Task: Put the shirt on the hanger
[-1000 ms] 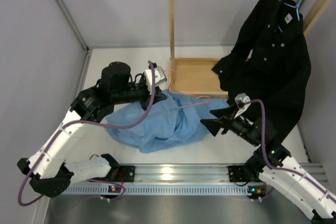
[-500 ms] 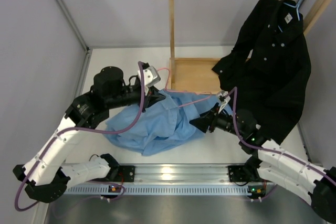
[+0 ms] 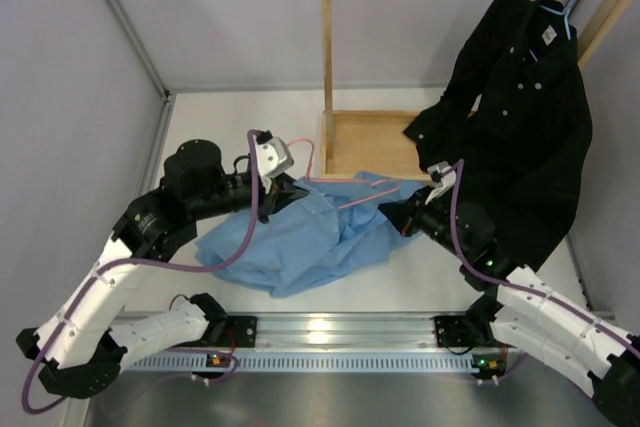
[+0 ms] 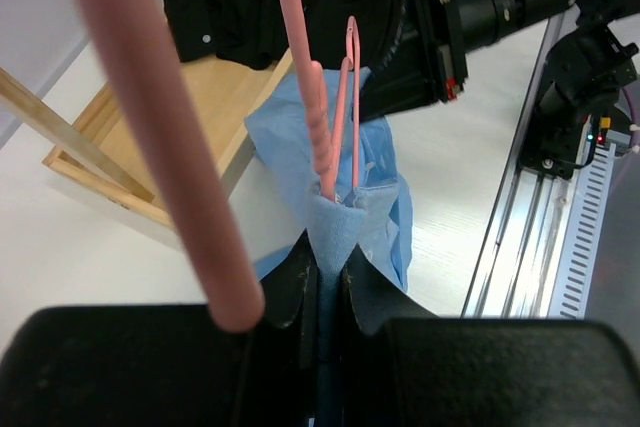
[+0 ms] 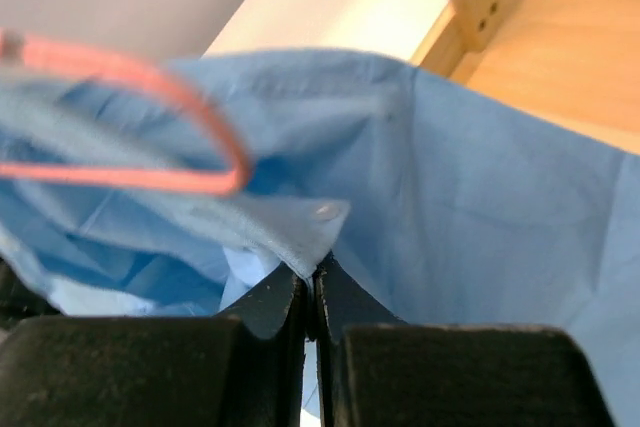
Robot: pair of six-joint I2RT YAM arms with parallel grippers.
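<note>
Top external view: the shirt (image 3: 300, 242) lies heaped on the table (image 3: 420, 282) between both arms, just near of the wooden rack (image 3: 327, 67). The left gripper (image 4: 325, 267) is clamped on a fold, with the hanger (image 4: 353, 107) rising from the pinch. The right gripper (image 5: 310, 292) is clenched on the shirt's right edge.
</note>
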